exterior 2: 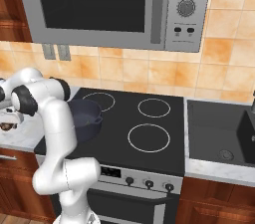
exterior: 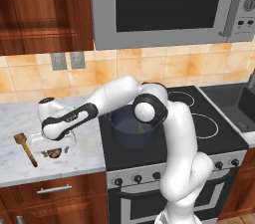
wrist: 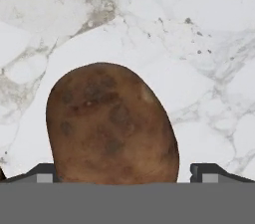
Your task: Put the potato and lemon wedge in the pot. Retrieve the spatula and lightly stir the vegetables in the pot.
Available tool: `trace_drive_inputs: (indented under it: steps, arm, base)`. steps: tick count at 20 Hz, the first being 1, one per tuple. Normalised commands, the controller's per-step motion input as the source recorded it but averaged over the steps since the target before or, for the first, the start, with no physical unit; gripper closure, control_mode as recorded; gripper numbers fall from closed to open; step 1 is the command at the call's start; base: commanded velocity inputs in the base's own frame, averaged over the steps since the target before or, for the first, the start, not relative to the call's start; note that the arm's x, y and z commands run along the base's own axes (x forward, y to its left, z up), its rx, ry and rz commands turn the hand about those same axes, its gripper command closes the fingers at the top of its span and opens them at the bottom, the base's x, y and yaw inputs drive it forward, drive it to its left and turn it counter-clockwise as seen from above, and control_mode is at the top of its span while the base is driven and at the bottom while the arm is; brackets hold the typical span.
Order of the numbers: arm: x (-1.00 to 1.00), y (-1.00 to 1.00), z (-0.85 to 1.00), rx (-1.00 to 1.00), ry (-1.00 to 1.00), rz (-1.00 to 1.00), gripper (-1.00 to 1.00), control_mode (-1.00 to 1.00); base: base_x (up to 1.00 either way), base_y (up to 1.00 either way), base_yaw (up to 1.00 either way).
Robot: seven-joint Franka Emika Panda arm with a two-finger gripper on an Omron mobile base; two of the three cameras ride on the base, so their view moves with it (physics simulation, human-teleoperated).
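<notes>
On the stove the pot [exterior: 132,127] already has the lemon wedge [exterior: 141,128] in it. Your gripper [wrist: 127,175] is wide open, holding nothing, straddling the potato [wrist: 112,124] on the counter [exterior: 79,156]. Close off-center and that round lump could squirt out toward the spatula [exterior: 25,149].

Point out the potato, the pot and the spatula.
potato [wrist: 112,126], hand view, middle of its mottled brown skin.
pot [exterior: 124,131], left base view, front of its dark outer wall.
spatula [exterior: 21,139], left base view, its flat wooden head.
</notes>
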Motion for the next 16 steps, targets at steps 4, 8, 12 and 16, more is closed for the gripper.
trace_drive_inputs:
  steps: [4, 8, 12, 16]
  arm:
    - [0.0, 0.0, -0.03, 0.0, 0.0, 0.0, 1.0, -1.0]
    - [0.0, 0.0, 0.0, 0.0, 0.0, 0.0, 1.0, -1.0]
    - [-0.45, 0.0, 0.01, 0.0, -0.14, 0.0, 1.0, -1.0]
    - [-0.98, -0.1, 0.33, 0.0, -0.37, -0.01, 1.0, -1.0]
  base:
    - [0.0, 0.0, 0.0]
    - [0.0, 0.0, 0.0]
    - [0.0, 0.0, 0.0]
    - [0.0, 0.0, 0.0]
